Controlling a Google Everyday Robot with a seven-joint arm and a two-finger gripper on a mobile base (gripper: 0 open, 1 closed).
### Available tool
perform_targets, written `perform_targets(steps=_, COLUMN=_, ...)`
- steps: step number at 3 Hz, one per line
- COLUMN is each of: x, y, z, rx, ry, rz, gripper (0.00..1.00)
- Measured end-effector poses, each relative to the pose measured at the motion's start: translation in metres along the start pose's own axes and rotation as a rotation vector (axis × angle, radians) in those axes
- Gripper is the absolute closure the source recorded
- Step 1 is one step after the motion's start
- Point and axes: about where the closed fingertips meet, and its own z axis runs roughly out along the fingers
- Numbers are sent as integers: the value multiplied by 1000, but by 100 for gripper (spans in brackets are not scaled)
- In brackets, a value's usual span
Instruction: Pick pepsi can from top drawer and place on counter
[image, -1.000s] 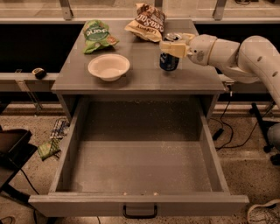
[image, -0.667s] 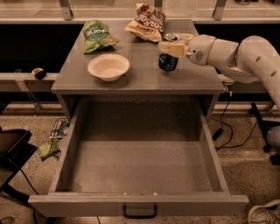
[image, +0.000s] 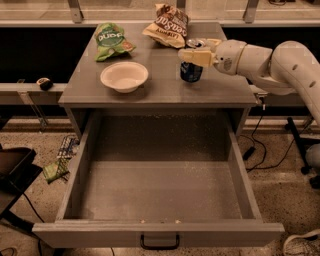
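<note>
The pepsi can (image: 190, 73) stands upright on the counter (image: 160, 87) at its right side, its base touching the surface. My gripper (image: 198, 50) reaches in from the right, its fingers open around the can's upper part; the near finger (image: 195, 56) crosses the can's front. The top drawer (image: 157, 190) is pulled fully open below the counter and nothing lies in it. Its front panel carries a small dark handle (image: 159, 244).
A white bowl (image: 124, 76) sits on the counter's left middle. A green chip bag (image: 110, 40) lies at the back left and a brown chip bag (image: 167, 25) at the back middle. My white arm (image: 270, 62) spans the counter's right edge. Cables lie on the floor at right.
The gripper and can have shifted slightly; the can's base rests on the counter. The bowl, bags and drawer have not moved.
</note>
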Motion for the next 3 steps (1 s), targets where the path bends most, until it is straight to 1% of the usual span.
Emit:
perform_targets(steps=1, x=0, y=0, z=0, rx=0, ry=0, rz=0, gripper=0)
perform_targets(steps=2, x=-3, y=3, z=4, rx=-10, ry=6, rz=-6, gripper=0)
perform_targets(steps=3, x=-28, y=5, z=-4, rx=-4, ry=24, rz=-59, gripper=0)
